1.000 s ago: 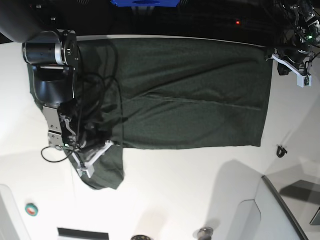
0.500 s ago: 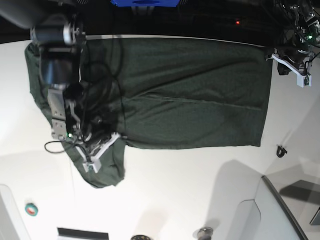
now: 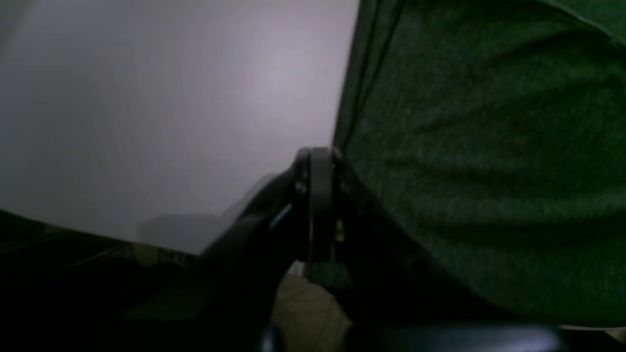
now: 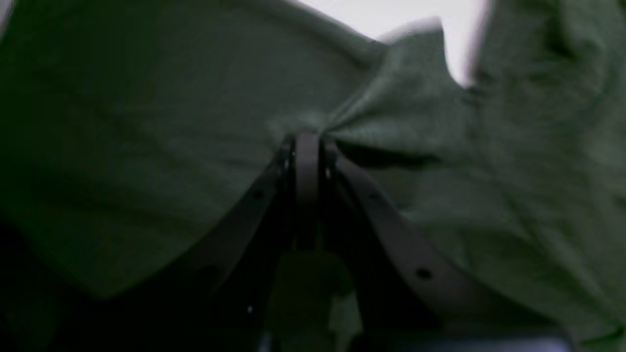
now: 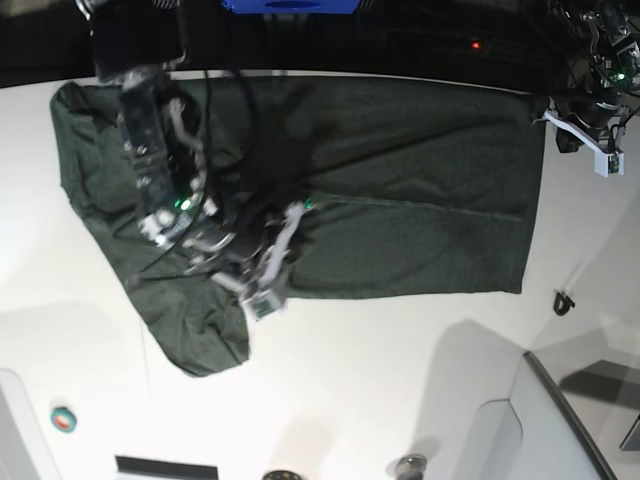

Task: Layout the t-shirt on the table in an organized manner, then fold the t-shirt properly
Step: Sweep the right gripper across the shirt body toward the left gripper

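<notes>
T-shirt (image 5: 400,200) of plain dark green soft fabric lies on the broad white desk (image 5: 380,380). Right end effector (image 4: 307,139), closed, pinches a bunched fold; left end effector (image 3: 318,161) clamps the hem. A hard pull could drag the spread cloth into wrinkles.

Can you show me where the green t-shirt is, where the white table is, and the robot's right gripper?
t-shirt (image 5: 420,190): base view, flat middle of the cloth.
table (image 5: 360,380): base view, bare white top.
right gripper (image 4: 307,139): right wrist view, tips pinching bunched cloth.
</notes>
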Robot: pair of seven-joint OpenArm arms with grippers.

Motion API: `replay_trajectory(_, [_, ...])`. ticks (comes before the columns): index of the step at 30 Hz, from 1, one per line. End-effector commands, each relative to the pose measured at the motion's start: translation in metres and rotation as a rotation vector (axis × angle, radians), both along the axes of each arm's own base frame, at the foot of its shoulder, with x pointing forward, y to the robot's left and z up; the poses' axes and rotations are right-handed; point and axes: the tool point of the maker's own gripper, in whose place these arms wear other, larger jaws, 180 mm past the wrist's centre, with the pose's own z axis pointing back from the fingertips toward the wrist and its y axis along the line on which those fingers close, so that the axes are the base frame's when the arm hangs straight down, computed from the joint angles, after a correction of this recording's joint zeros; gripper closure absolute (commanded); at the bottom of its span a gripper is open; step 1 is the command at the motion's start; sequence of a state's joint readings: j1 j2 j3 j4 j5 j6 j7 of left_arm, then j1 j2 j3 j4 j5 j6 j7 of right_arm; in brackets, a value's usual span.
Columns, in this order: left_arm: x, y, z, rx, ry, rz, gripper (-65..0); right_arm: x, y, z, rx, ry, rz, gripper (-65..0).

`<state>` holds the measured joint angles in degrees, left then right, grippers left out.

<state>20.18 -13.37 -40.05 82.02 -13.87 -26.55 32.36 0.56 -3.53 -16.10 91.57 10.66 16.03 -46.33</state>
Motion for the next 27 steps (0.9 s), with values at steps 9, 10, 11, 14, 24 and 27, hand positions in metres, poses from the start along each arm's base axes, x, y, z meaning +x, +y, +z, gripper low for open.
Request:
replay_trajectory(9, [0.007, 0.007, 0.012, 0.025, -0.036, -0.007, 0.0, -0.057, 0.063, 0.027, 0.092, -0.051, 0.177, 0.0])
replay_trajectory(10, [0.007, 0.007, 0.012, 0.025, -0.036, -0.007, 0.0, -0.062, 0.067, 0.03, 0.1, -0.056, 0.191, 0.0])
replay_trajectory(11, [0.007, 0.007, 0.012, 0.025, -0.035, -0.007, 0.0, -0.066, 0.072, 0.034, 0.106, -0.063, 0.208, 0.0])
replay_trajectory(14, [0.005, 0.007, 0.011, 0.024, -0.03, -0.007, 0.0, -0.076, 0.086, 0.04, 0.119, -0.074, 0.257, 0.0])
replay_trajectory(24, [0.004, 0.008, 0.011, 0.025, -0.028, -0.007, 0.0, -0.09, 0.088, 0.021, 0.091, -0.02, 0.29, -10.1])
replay_trajectory(27, [0.005, 0.008, 0.011, 0.025, -0.029, -0.007, 0.0, -0.092, 0.08, 0.023, 0.069, -0.019, 0.291, -25.4])
